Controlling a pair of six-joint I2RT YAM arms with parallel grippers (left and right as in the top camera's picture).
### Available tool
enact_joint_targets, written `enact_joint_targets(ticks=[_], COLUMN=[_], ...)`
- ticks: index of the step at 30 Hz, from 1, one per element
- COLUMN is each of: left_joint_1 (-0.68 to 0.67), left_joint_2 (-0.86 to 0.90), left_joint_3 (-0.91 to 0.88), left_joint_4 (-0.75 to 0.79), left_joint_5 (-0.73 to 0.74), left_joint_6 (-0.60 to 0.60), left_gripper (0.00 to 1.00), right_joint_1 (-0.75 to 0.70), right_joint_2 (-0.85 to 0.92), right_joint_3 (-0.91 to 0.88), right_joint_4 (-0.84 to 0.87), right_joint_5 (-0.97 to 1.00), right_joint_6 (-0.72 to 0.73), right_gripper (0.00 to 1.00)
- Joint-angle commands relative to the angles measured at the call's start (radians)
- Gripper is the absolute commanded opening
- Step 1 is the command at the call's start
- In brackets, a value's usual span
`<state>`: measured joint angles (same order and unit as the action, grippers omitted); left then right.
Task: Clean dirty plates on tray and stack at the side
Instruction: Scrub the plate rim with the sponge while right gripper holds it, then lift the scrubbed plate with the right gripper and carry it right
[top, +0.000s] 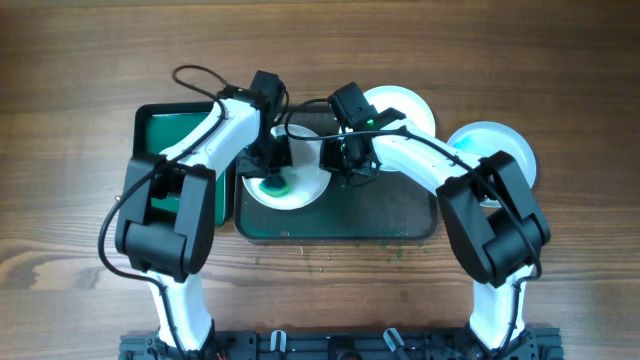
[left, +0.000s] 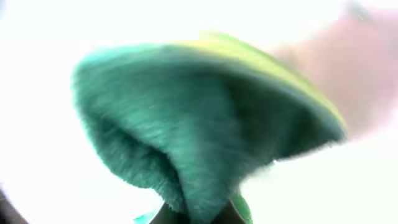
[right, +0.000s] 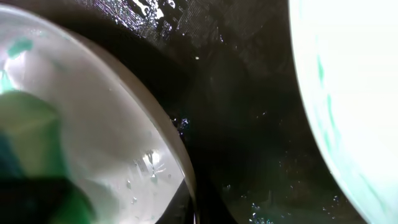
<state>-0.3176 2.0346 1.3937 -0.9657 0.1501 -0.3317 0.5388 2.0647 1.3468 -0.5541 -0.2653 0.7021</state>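
Wiping under way: on the tray (top: 390, 218), left jaws pinch a green cloth (left: 205, 124) onto the nearest plate (top: 303, 196), right jaws at its rim (grip unclear). Farther back a second plate (top: 412, 104) waits; a third (top: 502, 140) sits aside on the tabletop (top: 80, 70), nothing stacked.

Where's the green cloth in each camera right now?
Overhead: cloth left of centre, on the left plate in the tray.
Left wrist: cloth fills the middle, blurred, white around it.
Right wrist: cloth is a green blur at the lower left, on the same plate.
Shared landmark: that white plate under the cloth; in the right wrist view its rim curves through the left half.
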Motion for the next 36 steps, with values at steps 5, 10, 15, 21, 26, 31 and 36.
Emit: enact_joint_targets(ticks=[5, 10, 15, 21, 26, 31, 36], left_joint_1=[-0.012, -0.01, -0.01, -0.009, 0.023, 0.127, 0.228], left_joint_2=[-0.01, -0.01, -0.01, -0.016, -0.049, -0.132, -0.196], left_joint_3=[-0.009, -0.009, -0.009, -0.008, 0.03, 0.174, 0.243], left_joint_4=[0.195, 0.285, 0.184, -0.002, -0.037, -0.076, -0.066], left_joint_5=[0.178, -0.215, -0.436, -0.052, 0.283, 0.264, 0.15], left_joint_6=[0.141, 0.017, -0.098, -0.089, 0.073, 0.061, 0.029], left_gripper=[0.04, 0.04, 0.04, 0.04, 0.04, 0.04, 0.04], right_joint_1=[-0.003, -0.003, -0.003, -0.003, -0.003, -0.003, 0.002], right_joint_2=[0.024, 0.024, 0.024, 0.024, 0.024, 0.023, -0.051], right_joint_3=[-0.029, -0.029, -0.029, -0.029, -0.029, -0.029, -0.029], right_joint_4=[-0.011, -0.011, -0.011, -0.008, -0.007, -0.008, -0.017], right_joint_5=[0.055, 0.053, 0.047, 0.017, -0.025, -0.077, -0.027], right_joint_6=[0.003, -0.015, -0.021, -0.048, -0.092, -0.158, -0.208], right_gripper=[0.04, 0.04, 0.04, 0.04, 0.05, 0.04, 0.04])
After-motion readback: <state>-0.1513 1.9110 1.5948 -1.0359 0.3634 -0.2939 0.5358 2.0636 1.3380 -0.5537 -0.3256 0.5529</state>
